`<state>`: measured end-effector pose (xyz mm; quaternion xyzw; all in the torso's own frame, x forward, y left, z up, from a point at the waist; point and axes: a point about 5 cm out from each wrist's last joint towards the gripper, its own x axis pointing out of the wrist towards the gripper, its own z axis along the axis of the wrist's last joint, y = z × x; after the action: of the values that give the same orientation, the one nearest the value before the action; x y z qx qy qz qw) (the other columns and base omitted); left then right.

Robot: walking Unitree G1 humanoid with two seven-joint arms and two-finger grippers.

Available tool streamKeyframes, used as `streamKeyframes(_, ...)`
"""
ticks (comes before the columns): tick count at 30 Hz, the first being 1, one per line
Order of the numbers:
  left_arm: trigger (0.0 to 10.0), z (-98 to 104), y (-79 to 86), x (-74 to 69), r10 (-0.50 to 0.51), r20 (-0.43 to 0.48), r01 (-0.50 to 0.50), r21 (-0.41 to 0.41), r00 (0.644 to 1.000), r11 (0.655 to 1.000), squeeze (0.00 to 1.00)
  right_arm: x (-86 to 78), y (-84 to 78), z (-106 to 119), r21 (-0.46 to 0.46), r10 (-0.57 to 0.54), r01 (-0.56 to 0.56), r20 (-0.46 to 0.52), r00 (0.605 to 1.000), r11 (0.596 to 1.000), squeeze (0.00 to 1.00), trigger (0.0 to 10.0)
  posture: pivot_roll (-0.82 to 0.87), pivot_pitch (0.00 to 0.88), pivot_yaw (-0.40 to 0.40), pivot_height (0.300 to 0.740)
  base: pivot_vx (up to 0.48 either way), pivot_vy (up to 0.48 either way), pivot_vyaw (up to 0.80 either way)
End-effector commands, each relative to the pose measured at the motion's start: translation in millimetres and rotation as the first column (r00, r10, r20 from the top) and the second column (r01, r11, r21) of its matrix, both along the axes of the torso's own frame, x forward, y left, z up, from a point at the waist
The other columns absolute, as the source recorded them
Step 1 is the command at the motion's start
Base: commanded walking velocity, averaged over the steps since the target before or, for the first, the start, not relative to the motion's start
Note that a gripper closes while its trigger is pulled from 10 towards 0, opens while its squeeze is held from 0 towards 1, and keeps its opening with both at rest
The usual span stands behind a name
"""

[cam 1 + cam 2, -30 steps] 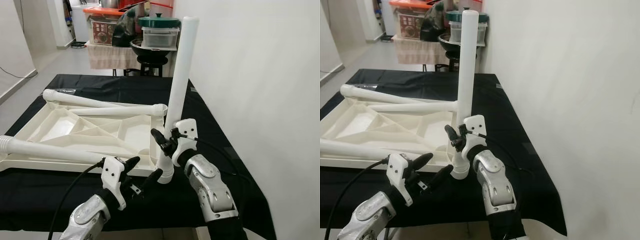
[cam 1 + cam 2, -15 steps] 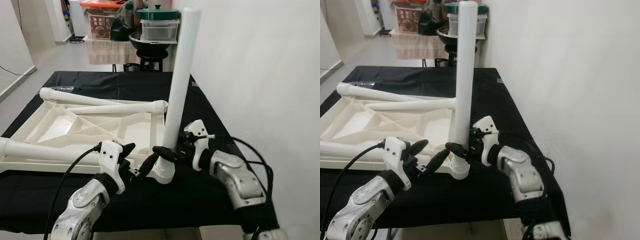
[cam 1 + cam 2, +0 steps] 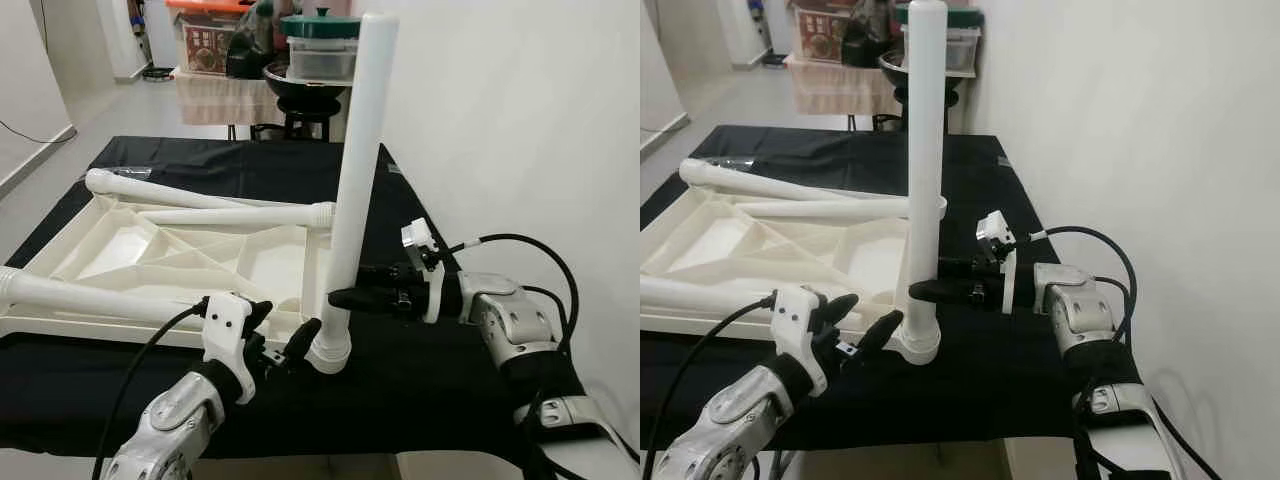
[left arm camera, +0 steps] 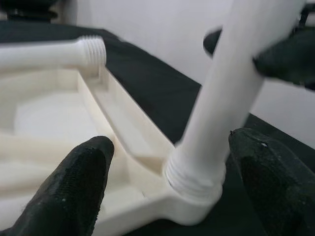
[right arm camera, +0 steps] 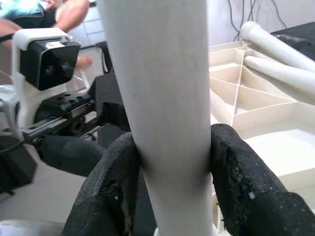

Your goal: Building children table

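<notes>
While your right gripper [image 3: 340, 297] clenches the upright leg [image 3: 355, 170], your left gripper [image 3: 283, 335] waits with released fingers beside the leg's base.

Both arms are silver, jointed metal shells with rounded segments. Each ends in a white plastic wrist block that carries two long black fingers with a rough, grainy surface. The left tool [image 3: 283, 345] has a thick black cable looping from its white block down past the forearm. The right tool [image 3: 345, 297] has a black cable arching in a wide loop behind its silver forearm.
</notes>
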<state>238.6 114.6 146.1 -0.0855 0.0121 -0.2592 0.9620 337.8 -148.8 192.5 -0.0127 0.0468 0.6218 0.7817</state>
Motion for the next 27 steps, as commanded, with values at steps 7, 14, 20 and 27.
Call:
streamKeyframes(7,10.0,-1.2,-1.1,-11.4,-0.011,-0.009,0.01,-0.017,1.0,1.0,0.0,-12.9,10.1,5.6,0.017,-0.155,0.155,0.07,0.985,0.988,0.0,0.0,-0.01,0.0,-0.101,0.74,0.0,0.0,0.0)
streamKeyframes(14,10.0,16.3,-10.7,-31.3,-0.108,0.042,0.109,-0.035,0.993,0.993,0.0,-59.6,56.2,-14.1,0.079,-0.156,0.16,-0.049,0.986,0.984,0.0,0.0,-0.01,0.0,-0.12,0.74,0.0,0.0,0.0)
streamKeyframes(20,10.0,14.8,-8.4,-29.4,-0.087,0.045,0.087,-0.006,0.995,0.996,0.0,-31.6,5.4,-36.0,-0.087,-0.94,0.939,0.047,0.337,0.333,0.0,0.0,-0.04,0.0,-0.062,0.74,0.0,0.0,0.0)
streamKeyframes(27,10.0,9.4,-5.2,-26.2,-0.093,0.019,0.093,-0.038,0.996,0.995,0.0,-41.6,13.1,-35.9,-0.072,-0.908,0.92,0.149,0.392,0.385,0.0,0.0,-0.04,0.0,-0.062,0.74,0.0,0.0,0.0)
